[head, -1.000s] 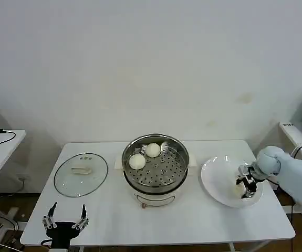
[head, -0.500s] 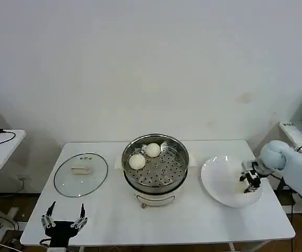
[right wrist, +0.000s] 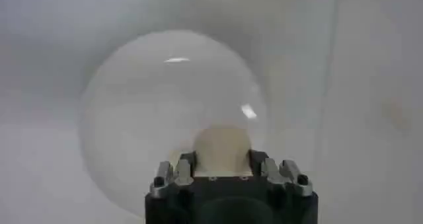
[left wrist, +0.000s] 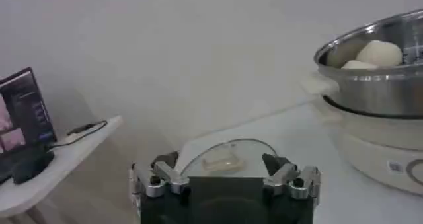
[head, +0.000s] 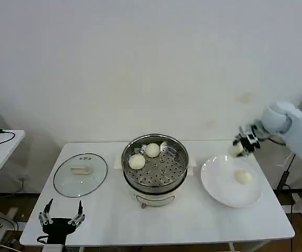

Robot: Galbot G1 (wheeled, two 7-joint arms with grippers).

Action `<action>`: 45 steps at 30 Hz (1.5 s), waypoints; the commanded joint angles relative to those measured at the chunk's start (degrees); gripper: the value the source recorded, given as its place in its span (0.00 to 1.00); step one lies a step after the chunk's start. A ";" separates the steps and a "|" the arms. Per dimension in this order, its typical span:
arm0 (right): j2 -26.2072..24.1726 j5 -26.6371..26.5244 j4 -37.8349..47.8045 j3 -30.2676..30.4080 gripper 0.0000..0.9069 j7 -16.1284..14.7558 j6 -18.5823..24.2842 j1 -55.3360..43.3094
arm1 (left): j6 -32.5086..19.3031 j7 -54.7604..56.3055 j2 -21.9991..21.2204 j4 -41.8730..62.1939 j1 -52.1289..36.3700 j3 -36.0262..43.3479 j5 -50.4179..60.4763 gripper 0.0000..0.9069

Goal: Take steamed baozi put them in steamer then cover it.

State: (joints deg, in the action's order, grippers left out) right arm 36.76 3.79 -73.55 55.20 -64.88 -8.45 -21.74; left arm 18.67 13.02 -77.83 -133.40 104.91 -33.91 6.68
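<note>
Two baozi (head: 144, 156) sat in the steamer (head: 155, 164) — our right gripper (head: 238, 147) clamped a third above the plate (head: 219, 184), next carrying it left; left gripper (head: 60, 219) idled open.

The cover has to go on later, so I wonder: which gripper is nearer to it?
Left. The left gripper hangs open at the table's front edge, just before the cover. The right gripper holds a baozi above the plate, beyond the steamer.
</note>
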 commanded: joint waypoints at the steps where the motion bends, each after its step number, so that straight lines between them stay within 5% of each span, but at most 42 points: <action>1: 15.90 -6.96 -3.13 11.09 0.60 0.90 -2.40 -17.78 | 0.08 -0.04 -0.01 -0.13 0.02 -0.54 -0.63 1.00; 7: 24.67 -8.80 -3.61 12.19 0.60 1.43 -2.12 -15.46 | 0.37 -0.21 0.11 -0.47 0.30 -1.09 -0.62 1.00; 14: 29.43 -11.70 -4.12 12.41 0.60 0.58 4.33 -12.04 | 0.69 -0.39 0.02 -1.17 0.82 -2.35 -0.83 1.00; 28: 28.30 -7.50 -6.17 13.93 0.60 1.31 14.70 -5.20 | 0.87 -0.46 -0.77 -1.22 1.24 -3.20 -0.72 1.00; 45: 27.02 -4.55 -8.26 16.01 0.60 1.33 17.90 -4.05 | 0.75 -0.37 -0.97 -1.10 1.03 -3.73 -1.22 1.00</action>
State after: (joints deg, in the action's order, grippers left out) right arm 63.33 -2.29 -81.06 70.17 -63.71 6.85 -26.78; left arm 19.48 12.62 -78.83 -134.60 105.98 -37.63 5.49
